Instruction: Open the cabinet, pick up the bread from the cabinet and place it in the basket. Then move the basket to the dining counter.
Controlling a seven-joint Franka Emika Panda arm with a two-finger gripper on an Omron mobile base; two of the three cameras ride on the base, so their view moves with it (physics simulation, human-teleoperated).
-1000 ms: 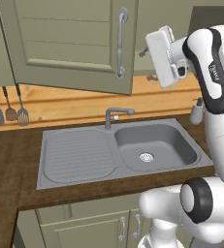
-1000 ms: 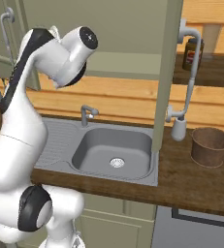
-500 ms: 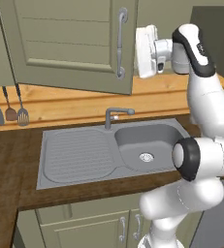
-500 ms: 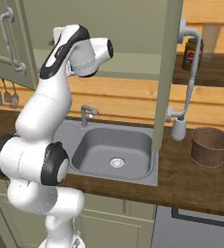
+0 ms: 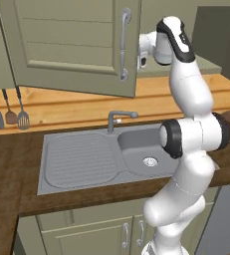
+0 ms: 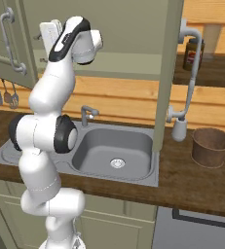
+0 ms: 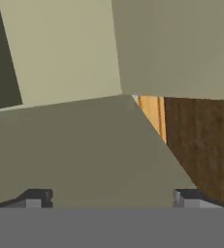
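Hovering high at the cabinet point(image 5: 71, 45) opening, gripper point(image 7: 113, 197) jaws spread wide, gripping nothing. Left door swung open. Basket point(image 6: 212, 147) on worktop at 3 o'clock of sink point(image 6: 115, 153).

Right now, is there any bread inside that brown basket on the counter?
No, in the right base view the basket sits on the worktop with its dark inside bare.
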